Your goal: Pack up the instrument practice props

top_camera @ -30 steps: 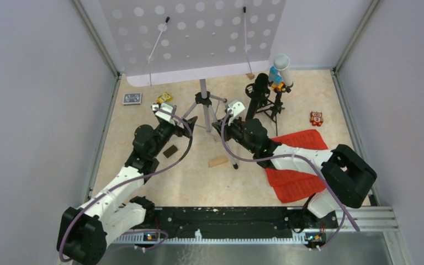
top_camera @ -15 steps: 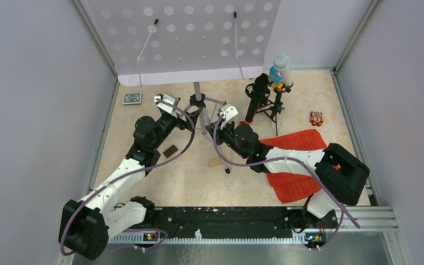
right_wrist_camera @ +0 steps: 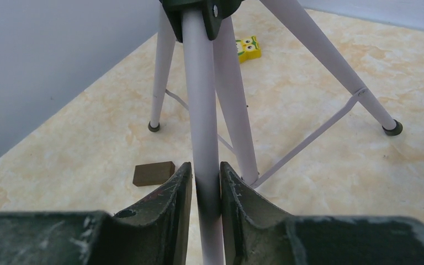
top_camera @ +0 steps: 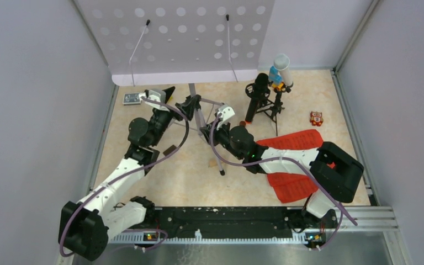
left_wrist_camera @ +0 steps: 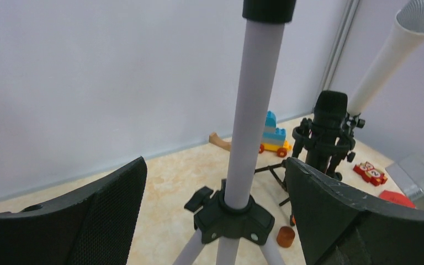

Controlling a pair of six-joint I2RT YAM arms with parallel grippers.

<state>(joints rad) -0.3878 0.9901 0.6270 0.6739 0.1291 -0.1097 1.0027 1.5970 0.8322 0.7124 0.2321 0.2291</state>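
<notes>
The grey perforated music-stand plate (top_camera: 182, 38) sits at the far side of the table (top_camera: 160, 182), carried on the silver tripod (top_camera: 197, 114) left of centre. The right gripper (right_wrist_camera: 205, 176) is clamped on one tripod leg, with both fingers pressed against the tube below the black hub. The left gripper (left_wrist_camera: 215, 187) is spread wide, one finger either side of the tripod's upright pole near the hub, neither seen touching it. To the right of the tripod stands the black microphone (top_camera: 259, 88) in its small mount, with the white tube (top_camera: 283, 69) leaning just behind it. The red cloth lies flat on the near right, partly under the right arm. A brown wooden block (right_wrist_camera: 153, 173) lies near the tripod feet, and a blue-and-orange toy car (left_wrist_camera: 273, 135) sits by the back wall.
</notes>
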